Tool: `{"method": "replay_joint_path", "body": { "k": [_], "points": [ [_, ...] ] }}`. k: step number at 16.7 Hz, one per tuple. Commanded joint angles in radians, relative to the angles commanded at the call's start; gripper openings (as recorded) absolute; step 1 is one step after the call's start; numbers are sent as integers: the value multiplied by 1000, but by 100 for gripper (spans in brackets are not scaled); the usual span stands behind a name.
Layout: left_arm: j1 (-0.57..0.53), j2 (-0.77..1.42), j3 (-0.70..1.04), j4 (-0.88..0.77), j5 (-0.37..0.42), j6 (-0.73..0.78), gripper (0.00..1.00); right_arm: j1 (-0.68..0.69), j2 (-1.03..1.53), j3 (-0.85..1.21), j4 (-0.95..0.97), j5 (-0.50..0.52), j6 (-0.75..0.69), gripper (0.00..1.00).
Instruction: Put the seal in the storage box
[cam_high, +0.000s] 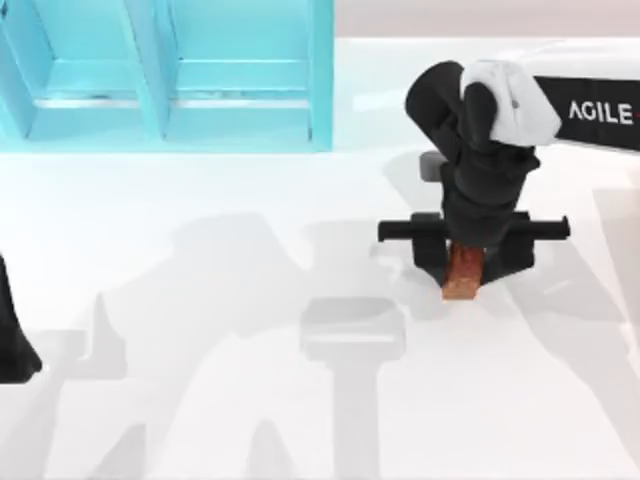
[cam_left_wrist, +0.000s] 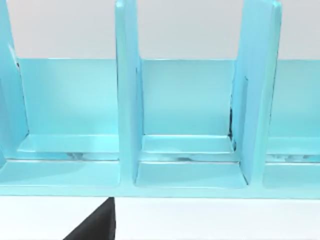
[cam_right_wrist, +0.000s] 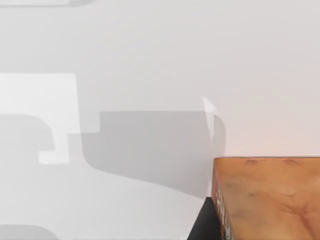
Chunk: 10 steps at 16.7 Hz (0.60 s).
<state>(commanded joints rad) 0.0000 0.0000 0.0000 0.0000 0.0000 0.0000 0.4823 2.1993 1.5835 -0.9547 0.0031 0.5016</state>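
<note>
The reddish-brown rectangular seal block (cam_high: 462, 272) stands partly hidden under the black right gripper (cam_high: 468, 262), so how the fingers meet it cannot be told; the right wrist view cuts the block off at the frame's edge. The pale blue compartmented storage box (cam_high: 165, 75) runs past the top view's upper left edge. The black left arm (cam_high: 14, 345) is clipped at the left edge.

Right arm (cam_high: 480, 150) — black links (one lettered "AGILE"), white shell — black fingers (cam_high: 433, 258)
</note>
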Motion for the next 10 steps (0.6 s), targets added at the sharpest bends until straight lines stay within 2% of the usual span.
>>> {"method": "replay_joint_path", "body": {
  "k": [5, 10],
  "points": [
    [0, 0, 0, 0, 0, 0, 100, -3, -9, 39, -41, 3, 1, 0],
    [0, 0, 0, 0, 0, 0, 100, -5, -52, 202, -268, 3, 1, 0]
  ]
}}
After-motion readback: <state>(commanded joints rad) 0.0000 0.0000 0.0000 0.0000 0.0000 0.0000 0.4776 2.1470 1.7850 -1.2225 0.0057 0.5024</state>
